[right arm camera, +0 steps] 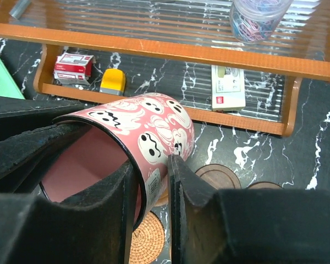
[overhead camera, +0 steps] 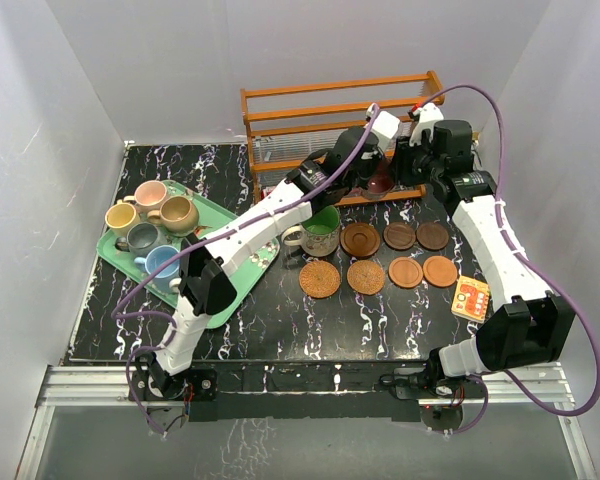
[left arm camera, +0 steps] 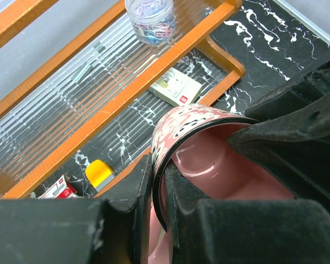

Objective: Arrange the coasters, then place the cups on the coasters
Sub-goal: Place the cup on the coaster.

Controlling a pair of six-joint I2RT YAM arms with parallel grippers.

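Over the worktop [overhead camera: 280, 330], in front of the shelf [overhead camera: 340, 88], the ghost mug [right arm camera: 154, 118] hangs above the coasters [overhead camera: 365, 277], left claw [left arm camera: 158, 192] and right claw [right arm camera: 149, 170] both pinching its rim. If they tug opposite ways it could twist loose and drop. Rim sticker [right arm camera: 153, 190] too blurry to read tbh.

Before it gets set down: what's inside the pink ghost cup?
Inside the pink ghost cup only bare pink wall shows; black jaws over its rim cover the rest.
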